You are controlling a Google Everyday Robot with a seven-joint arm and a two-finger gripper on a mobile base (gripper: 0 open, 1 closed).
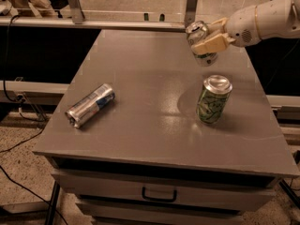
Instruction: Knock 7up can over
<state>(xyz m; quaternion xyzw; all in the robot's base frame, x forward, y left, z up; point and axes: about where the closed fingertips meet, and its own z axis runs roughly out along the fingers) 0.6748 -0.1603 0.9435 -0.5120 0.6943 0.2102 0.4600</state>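
Green can (pixel 213 100) upright near jaws clasping 7up can (pixel 198 31); silver-blue can (pixel 90 105) lying apart.

On the grey desk (pixel 150 69) a silver-and-blue can (pixel 90 105) was laid on its side at the left, and a green can (pixel 213 100) was stood upright at the right. Above the far right edge the pincer (pixel 204 39) was clamped on the tilted 7up can (pixel 196 31).

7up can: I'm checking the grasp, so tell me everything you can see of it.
The 7up can is a slim, pale silvery metal can with a shiny top, tilted so the top leans left. The pincer, over the far right of the table, is closed around its middle. Its lettering is mostly hidden. Its base is clear of the table.
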